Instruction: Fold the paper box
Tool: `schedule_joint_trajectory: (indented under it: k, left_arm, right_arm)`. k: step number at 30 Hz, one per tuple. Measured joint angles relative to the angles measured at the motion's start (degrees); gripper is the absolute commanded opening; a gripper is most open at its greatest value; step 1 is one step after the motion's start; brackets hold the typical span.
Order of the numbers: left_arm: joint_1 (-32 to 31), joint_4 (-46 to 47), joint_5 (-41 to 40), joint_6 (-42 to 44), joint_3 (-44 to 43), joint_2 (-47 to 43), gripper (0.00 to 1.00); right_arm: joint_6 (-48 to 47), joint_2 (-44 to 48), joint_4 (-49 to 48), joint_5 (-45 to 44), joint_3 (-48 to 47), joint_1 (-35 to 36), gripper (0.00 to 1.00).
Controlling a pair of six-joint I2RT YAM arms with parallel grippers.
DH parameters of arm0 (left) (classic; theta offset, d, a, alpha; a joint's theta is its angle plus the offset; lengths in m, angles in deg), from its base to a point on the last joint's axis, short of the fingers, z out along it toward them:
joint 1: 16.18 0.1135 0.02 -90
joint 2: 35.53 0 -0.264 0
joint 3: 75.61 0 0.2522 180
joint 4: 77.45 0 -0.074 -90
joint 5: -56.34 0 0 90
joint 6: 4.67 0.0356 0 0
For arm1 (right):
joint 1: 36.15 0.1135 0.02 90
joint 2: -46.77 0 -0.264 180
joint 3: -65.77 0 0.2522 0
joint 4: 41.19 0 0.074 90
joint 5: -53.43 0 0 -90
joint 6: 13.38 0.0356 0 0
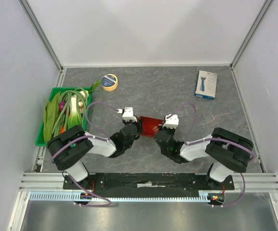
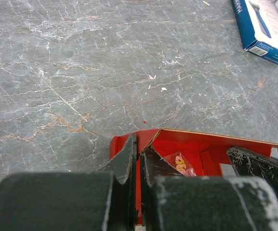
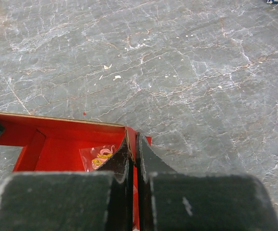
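Observation:
The red paper box (image 1: 151, 126) lies on the grey table between both arms, its walls partly raised. A small clear packet with a pink and yellow print (image 2: 181, 163) (image 3: 99, 157) lies inside it. My left gripper (image 1: 138, 128) (image 2: 138, 144) is shut on the box's left side wall (image 2: 121, 146), one finger inside and one outside. At the opposite end, my right gripper (image 1: 157, 133) (image 3: 133, 140) is shut on the right side wall (image 3: 144, 140) in the same way. The tip of the right gripper's finger (image 2: 254, 166) shows in the left wrist view.
A green tray (image 1: 43, 131) of leafy vegetables stands at the left edge. A roll of yellow tape (image 1: 110, 82) lies at the back left. A white-and-blue retail box (image 1: 206, 84) (image 2: 263, 29) lies at the back right. White walls enclose the table.

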Motion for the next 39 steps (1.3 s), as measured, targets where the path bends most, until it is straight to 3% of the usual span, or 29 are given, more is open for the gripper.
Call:
schedule_joint_trajectory:
  k: [19, 39]
  left_arm:
    - [-8.0, 29.1, -8.4, 4.7, 7.4, 11.2, 0.02]
    - [-11.9, 38.9, -12.1, 7.4, 10.6, 17.9, 0.02]
  right_arm:
    - [-7.6, -0.4, -19.8, 1.5, 10.6, 2.3, 0.00]
    - [-7.8, -2.6, -26.4, 2.2, 13.8, 3.9, 0.01]
